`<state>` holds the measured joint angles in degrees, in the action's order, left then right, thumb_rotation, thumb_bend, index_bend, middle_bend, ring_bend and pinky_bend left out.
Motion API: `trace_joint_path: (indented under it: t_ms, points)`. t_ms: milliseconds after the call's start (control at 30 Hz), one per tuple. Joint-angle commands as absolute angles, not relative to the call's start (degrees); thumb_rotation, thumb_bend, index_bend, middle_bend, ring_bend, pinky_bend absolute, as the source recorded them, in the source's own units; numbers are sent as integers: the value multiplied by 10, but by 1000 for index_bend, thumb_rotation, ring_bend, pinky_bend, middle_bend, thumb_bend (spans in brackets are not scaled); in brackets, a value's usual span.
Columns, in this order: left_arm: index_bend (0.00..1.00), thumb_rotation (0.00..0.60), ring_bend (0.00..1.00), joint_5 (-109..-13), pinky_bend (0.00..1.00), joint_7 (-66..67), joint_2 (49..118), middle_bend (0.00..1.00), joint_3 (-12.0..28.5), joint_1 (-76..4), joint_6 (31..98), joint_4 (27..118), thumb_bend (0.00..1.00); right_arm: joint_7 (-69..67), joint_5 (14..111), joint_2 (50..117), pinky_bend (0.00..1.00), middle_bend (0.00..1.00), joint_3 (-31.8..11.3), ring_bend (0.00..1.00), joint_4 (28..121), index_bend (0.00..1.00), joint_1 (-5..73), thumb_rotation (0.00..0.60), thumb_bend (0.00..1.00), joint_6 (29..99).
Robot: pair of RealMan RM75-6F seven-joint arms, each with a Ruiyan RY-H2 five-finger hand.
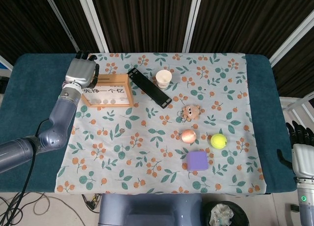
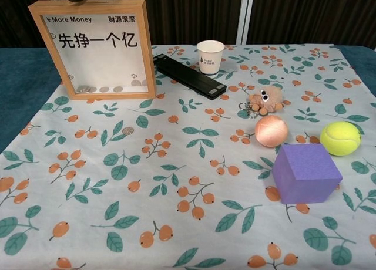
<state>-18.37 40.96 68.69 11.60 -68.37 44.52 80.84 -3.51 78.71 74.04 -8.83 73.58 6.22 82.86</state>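
At the back left of the tabletop [image 1: 29, 88], the left hand [image 1: 81, 72] sits over the top left corner of the wooden frame box [image 2: 94, 47], which stands upright with coins along its bottom. The fingers are above the box's top edge (only a dark tip shows in the chest view), and I cannot tell whether they grip it. Just right of the box lies a black bar [image 1: 149, 87], then a paper cup [image 1: 164, 78]. The right hand [image 1: 303, 150] hangs off the tabletop's right edge, fingers spread, holding nothing.
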Motion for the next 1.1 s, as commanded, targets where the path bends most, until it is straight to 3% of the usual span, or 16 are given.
trace_joint_path:
  t_ms: [33, 667, 1100]
  points:
    - [688, 600, 0, -185, 0, 408, 688, 141, 114, -685, 446, 808, 488, -35, 786, 741, 0, 0, -89, 0, 737, 0, 62, 600, 389, 829]
    - [657, 600, 0, -187, 0, 410, 709, 129, 97, -701, 451, 788, 488, -34, 780, 741, 0, 0, -94, 0, 736, 0, 61, 600, 388, 830]
    - [577, 600, 0, -182, 0, 414, 706, 116, 89, -708, 456, 799, 482, -32, 775, 740, 0, 0, -98, 0, 740, 0, 60, 600, 388, 833]
